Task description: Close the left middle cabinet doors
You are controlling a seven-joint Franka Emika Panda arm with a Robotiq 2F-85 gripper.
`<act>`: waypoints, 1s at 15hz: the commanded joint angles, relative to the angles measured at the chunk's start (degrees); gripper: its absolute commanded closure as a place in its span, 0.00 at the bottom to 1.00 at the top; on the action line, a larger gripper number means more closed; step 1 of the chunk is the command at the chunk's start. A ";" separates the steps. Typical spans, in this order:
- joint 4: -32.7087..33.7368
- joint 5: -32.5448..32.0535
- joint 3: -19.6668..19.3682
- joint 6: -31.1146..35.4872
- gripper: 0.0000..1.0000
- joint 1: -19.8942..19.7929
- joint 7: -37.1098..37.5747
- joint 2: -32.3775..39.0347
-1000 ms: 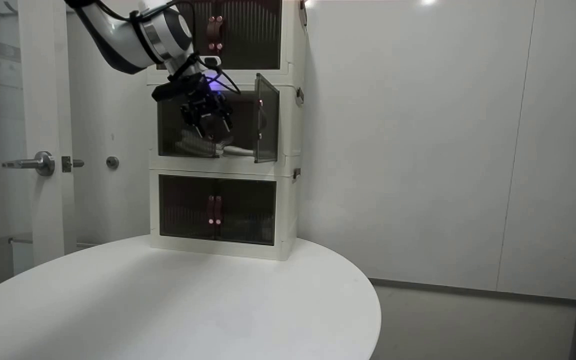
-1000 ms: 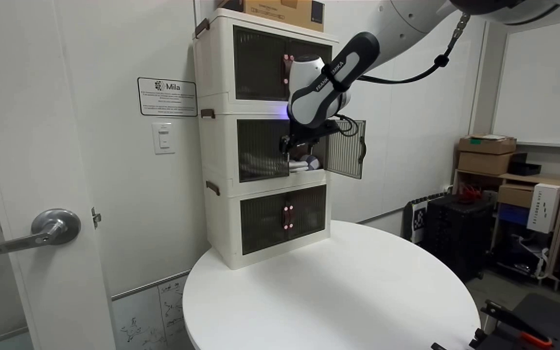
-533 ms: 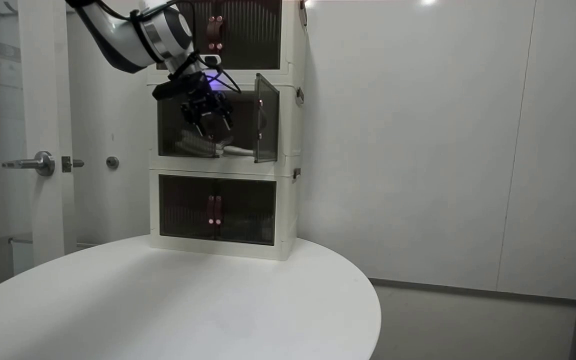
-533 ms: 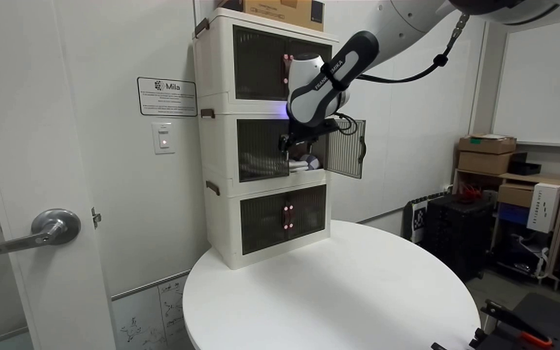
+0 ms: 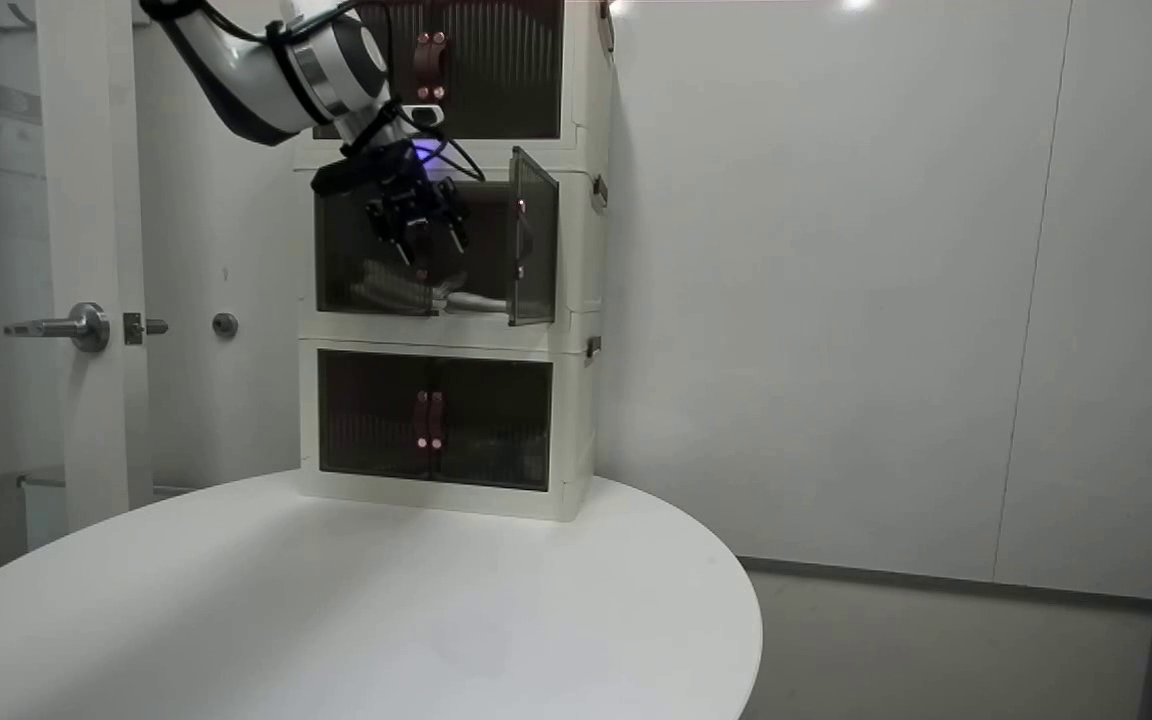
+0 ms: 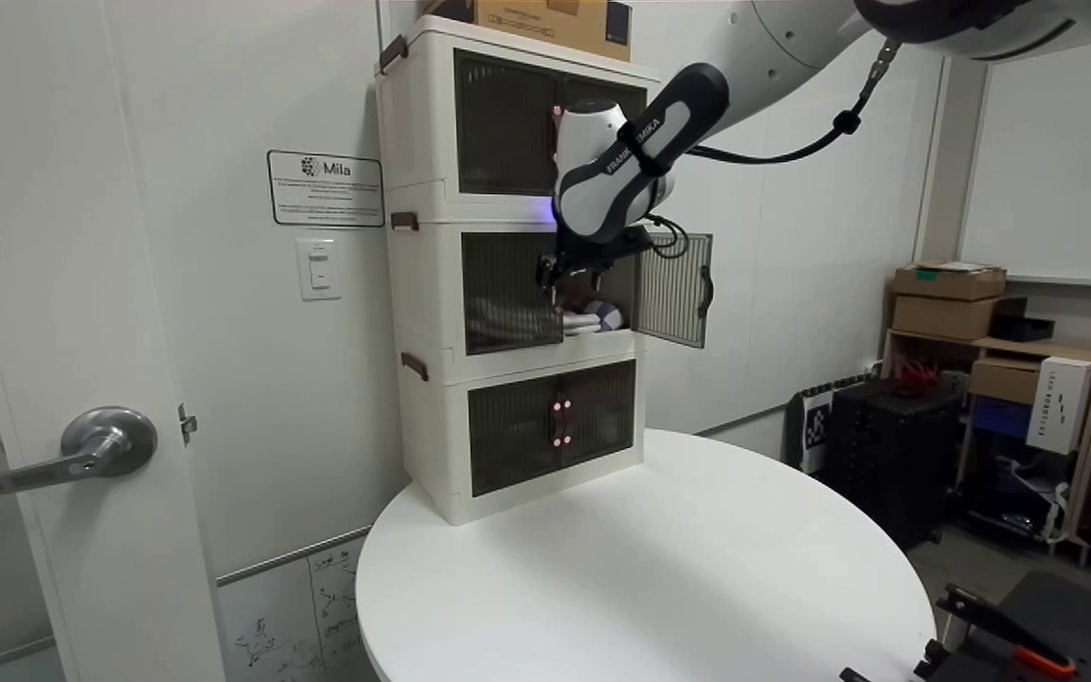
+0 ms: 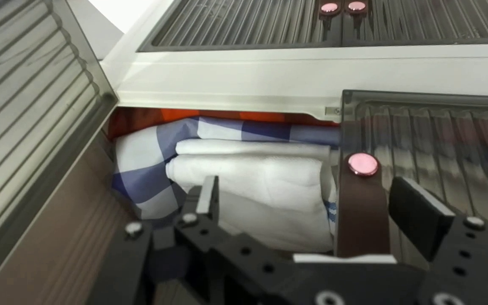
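The left middle cabinet door [image 6: 508, 294] is dark, stripy and see-through, almost square, with a brown handle [image 7: 363, 212] and a pink dot [image 7: 363, 164]. It stands straight up in the middle row of the white cabinet [image 6: 427, 303] and looks shut, or very nearly

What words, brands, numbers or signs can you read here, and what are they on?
"Mila": wall sign; its smaller print is unreadable.
"FRANK…MIKA": robot arm; a black strap hides the middle.
"LEAN ROBOT…", probably; ending blurred: tall white box.
Cardboard box on the cabinet: print too small.
Whiteboard: handwriting, illegible.
I can make out no numbers.
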 commanded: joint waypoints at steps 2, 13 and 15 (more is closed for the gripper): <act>6.70 -0.09 -0.93 0.49 0.00 0.11 0.19 5.60; 0.84 1.50 0.82 -3.89 0.00 -0.45 -5.91 -0.24; -2.95 1.63 1.36 -7.63 0.00 -0.79 -7.52 -4.17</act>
